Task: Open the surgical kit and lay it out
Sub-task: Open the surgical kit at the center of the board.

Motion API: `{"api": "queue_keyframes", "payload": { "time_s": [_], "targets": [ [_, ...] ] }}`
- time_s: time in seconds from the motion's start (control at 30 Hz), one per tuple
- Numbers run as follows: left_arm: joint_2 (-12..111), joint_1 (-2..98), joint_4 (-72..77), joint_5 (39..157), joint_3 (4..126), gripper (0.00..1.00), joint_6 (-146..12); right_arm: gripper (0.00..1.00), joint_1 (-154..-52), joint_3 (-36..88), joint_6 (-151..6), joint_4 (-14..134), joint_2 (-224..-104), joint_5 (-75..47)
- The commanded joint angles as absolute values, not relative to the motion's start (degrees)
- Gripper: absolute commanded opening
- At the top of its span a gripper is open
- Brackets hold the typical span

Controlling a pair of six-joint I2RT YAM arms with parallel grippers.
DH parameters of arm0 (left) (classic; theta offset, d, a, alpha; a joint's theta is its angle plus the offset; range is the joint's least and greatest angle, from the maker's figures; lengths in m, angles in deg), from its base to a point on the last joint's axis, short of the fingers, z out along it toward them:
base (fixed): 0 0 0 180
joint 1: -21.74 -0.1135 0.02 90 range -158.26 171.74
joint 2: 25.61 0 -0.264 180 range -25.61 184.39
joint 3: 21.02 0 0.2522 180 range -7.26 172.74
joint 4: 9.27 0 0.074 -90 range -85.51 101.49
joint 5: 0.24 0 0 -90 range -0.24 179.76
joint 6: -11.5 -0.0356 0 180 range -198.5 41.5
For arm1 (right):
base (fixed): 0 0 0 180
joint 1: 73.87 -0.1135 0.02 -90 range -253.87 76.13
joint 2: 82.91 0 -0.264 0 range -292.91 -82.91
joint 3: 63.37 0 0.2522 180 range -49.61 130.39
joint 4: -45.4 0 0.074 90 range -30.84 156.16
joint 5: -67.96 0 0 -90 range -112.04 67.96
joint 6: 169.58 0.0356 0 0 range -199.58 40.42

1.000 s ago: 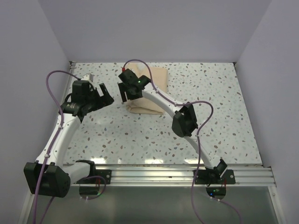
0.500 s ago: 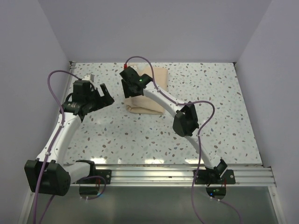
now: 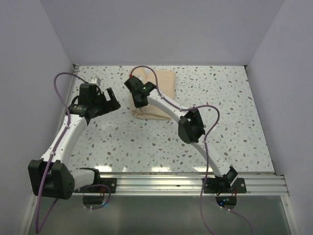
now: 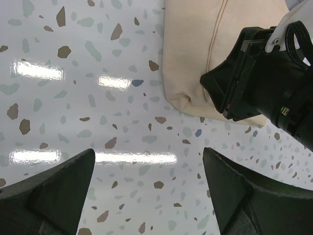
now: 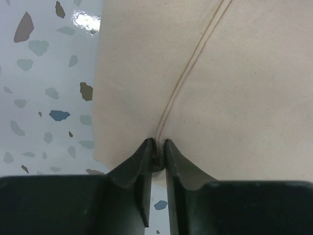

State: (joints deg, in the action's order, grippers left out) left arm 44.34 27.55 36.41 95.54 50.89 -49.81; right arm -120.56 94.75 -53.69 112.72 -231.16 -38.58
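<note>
The surgical kit [image 3: 165, 82] is a folded beige cloth bundle at the back middle of the table; only its wrap shows. My right gripper [image 3: 139, 101] is down on the bundle's near left part. In the right wrist view my right gripper [image 5: 157, 148] is shut on a stitched fold of the cloth [image 5: 234, 83], pinched between both fingertips at the wrap's near edge. My left gripper [image 3: 112, 102] hovers left of the bundle, open, with nothing between its fingers [image 4: 58, 186]. The left wrist view shows the kit [image 4: 190, 54] ahead to the right and the right arm's wrist [image 4: 259, 78] over it.
The speckled table [image 3: 146, 142] has walls at the back and both sides. A metal rail [image 3: 161, 183] runs along the near edge with both arm bases. Purple cables loop off both arms.
My right gripper has closed on the cloth fold and sunk slightly onto the bundle. The left arm has shifted a little, still open.
</note>
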Motion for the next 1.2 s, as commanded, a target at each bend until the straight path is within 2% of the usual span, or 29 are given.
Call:
{"api": "queue_keyframes", "payload": {
  "time_s": [0.0,0.03,0.13,0.43,0.53,0.57,0.6,0.67,0.8,1.0,1.17],
  "targets": [
    [44.70,27.81,33.32,96.35,50.84,0.95,-51.69,0.15,-120.71,95.68,-54.00,114.79,-229.35,-40.41],
    [44.79,27.90,33.49,96.44,50.93,0.95,-51.78,0.08,-120.54,95.68,-54.00,114.88,-228.73,-41.72],
    [45.32,27.90,33.50,96.35,51.37,0.96,-52.13,0.00,-119.57,95.41,-53.91,115.50,-225.84,-43.92],
    [50.94,29.30,34.37,93.19,59.70,0.96,-55.12,0.00,-113.95,85.14,-53.91,114.45,-210.81,-48.15],
    [54.19,29.83,35.25,92.49,62.96,0.96,-55.91,0.07,-112.54,81.18,-53.74,113.92,-207.55,-47.18],
    [55.76,29.92,35.34,92.31,64.88,0.96,-56.26,0.06,-112.36,80.39,-53.65,113.74,-207.19,-47.00],
    [56.47,30.18,35.52,92.05,65.86,0.96,-56.44,0.00,-112.10,79.25,-53.74,113.83,-206.67,-47.18],
    [58.67,30.88,35.60,91.78,68.94,0.96,-57.14,0.00,-111.58,78.37,-53.30,114.79,-206.40,-47.96],
    [65.16,36.31,37.52,89.94,76.05,0.97,-58.90,0.00,-107.63,72.84,-49.70,116.37,-202.55,-52.00],
    [80.54,47.40,43.42,80.19,92.64,0.96,-61.98,0.00,-100.86,58.25,-46.44,117.70,-194.72,-58.69],
    [92.41,53.28,46.93,73.70,99.87,0.96,-63.29,0.00,-96.73,49.29,-42.84,119.62,-190.41,-64.04]
  ]
}}
